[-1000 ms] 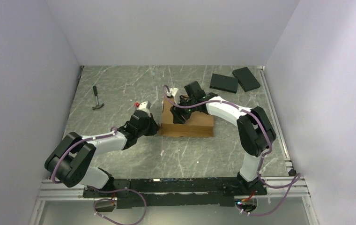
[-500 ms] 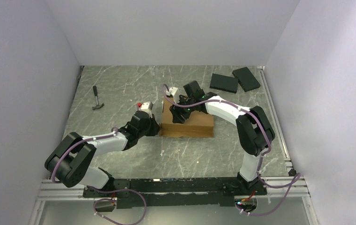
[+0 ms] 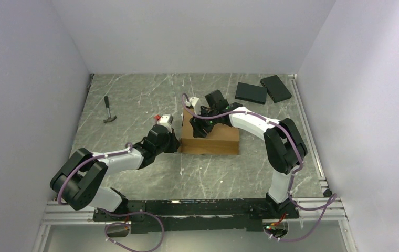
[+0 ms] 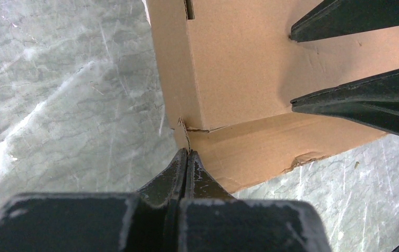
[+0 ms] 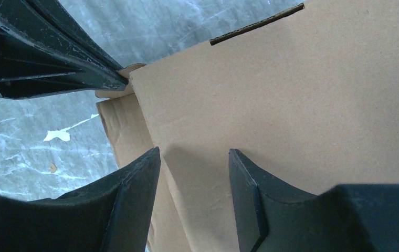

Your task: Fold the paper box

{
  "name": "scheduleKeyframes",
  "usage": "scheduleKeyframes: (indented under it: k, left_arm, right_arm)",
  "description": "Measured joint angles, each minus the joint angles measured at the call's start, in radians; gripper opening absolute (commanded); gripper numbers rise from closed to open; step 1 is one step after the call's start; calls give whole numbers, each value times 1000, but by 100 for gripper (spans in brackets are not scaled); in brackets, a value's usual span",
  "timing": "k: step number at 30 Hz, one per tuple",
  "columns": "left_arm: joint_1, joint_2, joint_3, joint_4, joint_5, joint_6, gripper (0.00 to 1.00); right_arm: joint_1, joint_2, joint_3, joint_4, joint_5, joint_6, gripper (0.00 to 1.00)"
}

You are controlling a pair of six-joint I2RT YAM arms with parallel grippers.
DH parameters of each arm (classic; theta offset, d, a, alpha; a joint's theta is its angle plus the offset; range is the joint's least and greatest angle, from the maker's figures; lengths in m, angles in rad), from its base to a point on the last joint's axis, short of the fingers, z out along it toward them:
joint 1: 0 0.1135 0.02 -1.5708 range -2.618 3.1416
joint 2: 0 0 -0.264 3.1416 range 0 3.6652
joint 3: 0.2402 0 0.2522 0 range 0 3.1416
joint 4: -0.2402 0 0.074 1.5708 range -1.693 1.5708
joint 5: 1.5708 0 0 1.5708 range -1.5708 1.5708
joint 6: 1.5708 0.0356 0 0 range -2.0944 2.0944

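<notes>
Grey marbled table (image 3: 134, 100) in my top view, with a small hammer (image 3: 109, 111) lying far left. Next comes the left gripper (image 4: 187, 157): I see its jaws pressed fully together with the thin edge of a cardboard flap between them, the tip touching a frayed corner of the paper box (image 3: 218, 140). The box sits mid-table between my two arms, plain brown corrugated board. Its panels carry no print that I can read, only a narrow slot. The right gripper (image 5: 193, 151) is over the box's left end, jaws about half apart, both fingertips resting on a panel face and gripping nothing. Two black slabs (image 3: 251, 93) lie far right, near the back.
</notes>
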Motion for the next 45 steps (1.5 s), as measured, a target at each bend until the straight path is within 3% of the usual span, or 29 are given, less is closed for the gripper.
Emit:
scheduleKeyframes:
  k: [45]
  left_arm:
    - [-40,8,53,-89,-60,40,0]
  right_arm:
    - [2,7,10,-10,0,3,54]
